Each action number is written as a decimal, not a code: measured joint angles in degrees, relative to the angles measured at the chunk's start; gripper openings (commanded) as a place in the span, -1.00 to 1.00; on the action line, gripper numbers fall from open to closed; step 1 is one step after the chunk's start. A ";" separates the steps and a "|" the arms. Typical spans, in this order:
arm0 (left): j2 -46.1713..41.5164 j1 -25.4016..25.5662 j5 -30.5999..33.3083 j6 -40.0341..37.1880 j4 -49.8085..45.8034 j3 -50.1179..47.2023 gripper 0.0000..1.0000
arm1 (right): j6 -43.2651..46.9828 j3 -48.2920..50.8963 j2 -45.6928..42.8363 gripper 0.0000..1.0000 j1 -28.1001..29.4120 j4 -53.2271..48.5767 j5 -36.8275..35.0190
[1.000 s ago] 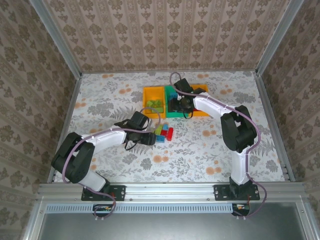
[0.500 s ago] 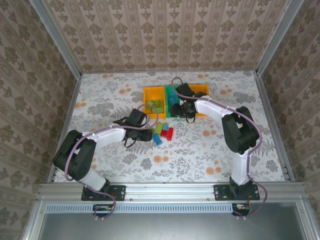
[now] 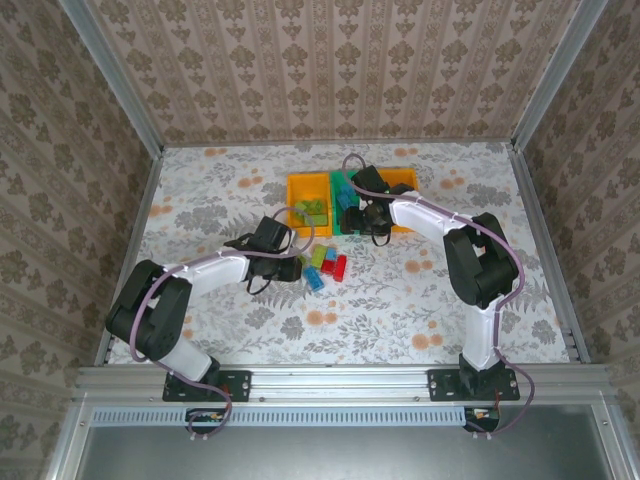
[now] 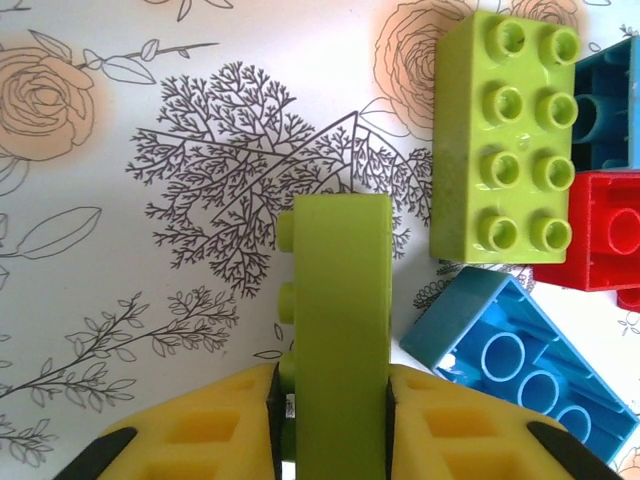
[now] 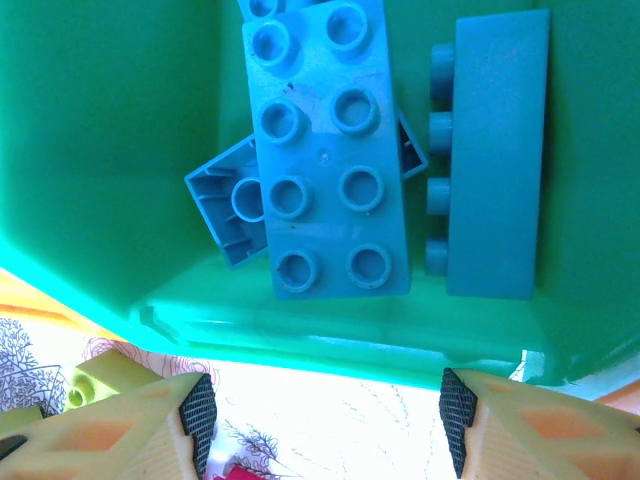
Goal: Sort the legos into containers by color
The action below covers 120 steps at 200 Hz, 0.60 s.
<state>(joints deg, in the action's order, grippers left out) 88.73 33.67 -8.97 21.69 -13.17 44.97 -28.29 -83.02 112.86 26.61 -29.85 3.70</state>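
The left jaws are pressed onto a lime green brick (image 4: 340,300), held on edge over the floral desk (image 4: 150,200). Near it lie a second lime brick (image 4: 505,135), an upturned blue brick (image 4: 520,355) and a red brick (image 4: 600,230) (the lime and red ones touching). The right jaws are spread, nothing between them, at the near wall of the green bin (image 5: 100,150), which holds several blue bricks (image 5: 325,150). More lime bricks (image 3: 312,210) lie in the orange-yellow bin (image 3: 308,178) left of it.

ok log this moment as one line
left gripper: shut on lime green brick | right gripper: open at green bin | bin contents: blue bricks
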 measured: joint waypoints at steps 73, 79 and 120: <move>-7.19 -0.07 0.61 -0.31 -2.21 1.05 -0.52 | 0.00 0.02 0.00 0.29 0.00 0.00 0.00; -7.23 -0.15 0.63 -0.48 -2.56 1.77 -0.52 | 0.00 0.02 0.00 0.29 0.02 0.00 0.00; -5.92 -2.84 0.79 -2.05 -4.68 10.40 -0.48 | 0.92 2.16 -2.25 0.30 1.20 0.13 -0.52</move>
<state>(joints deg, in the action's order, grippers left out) 82.81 30.83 -8.19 19.64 -17.85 55.37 -27.38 -80.86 110.61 27.81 -29.71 3.18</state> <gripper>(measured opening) 0.262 0.646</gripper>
